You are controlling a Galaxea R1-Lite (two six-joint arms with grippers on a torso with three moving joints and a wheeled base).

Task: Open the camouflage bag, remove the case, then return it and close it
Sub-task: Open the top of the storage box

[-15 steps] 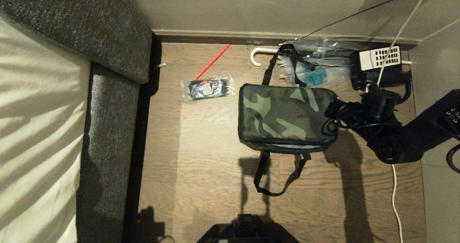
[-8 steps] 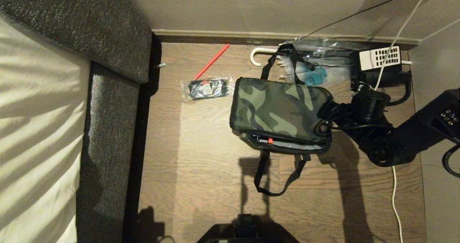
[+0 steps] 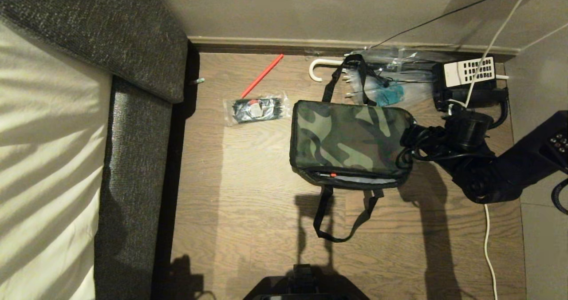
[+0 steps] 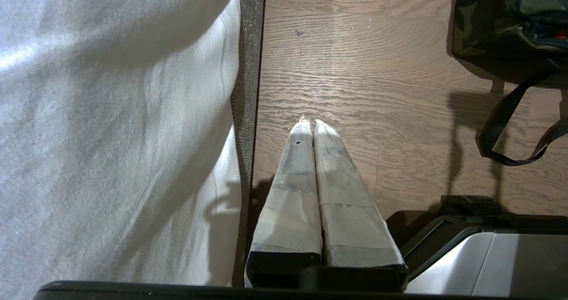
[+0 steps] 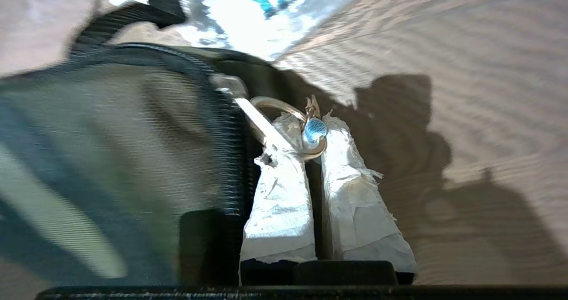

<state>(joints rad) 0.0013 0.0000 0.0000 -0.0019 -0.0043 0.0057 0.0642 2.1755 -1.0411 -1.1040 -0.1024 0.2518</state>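
Fingers of the left gripper point(image 4: 310, 127) press together on nothing, parked near the robot's base. One camouflage bag point(image 3: 350, 133) lies on the floor, long axis left-right, near side gaping. At its right end, the right gripper point(image 5: 313, 133) pinches the one zipper ring point(image 5: 284, 109), far nearer than the left.

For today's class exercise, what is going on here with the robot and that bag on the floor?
The right tool is shut on the zipper ring at the right end of the camouflage bag, which lies on the wooden floor. The near side gapes slightly, showing a small red spot inside. The left tool hangs shut beside the bed, idle.
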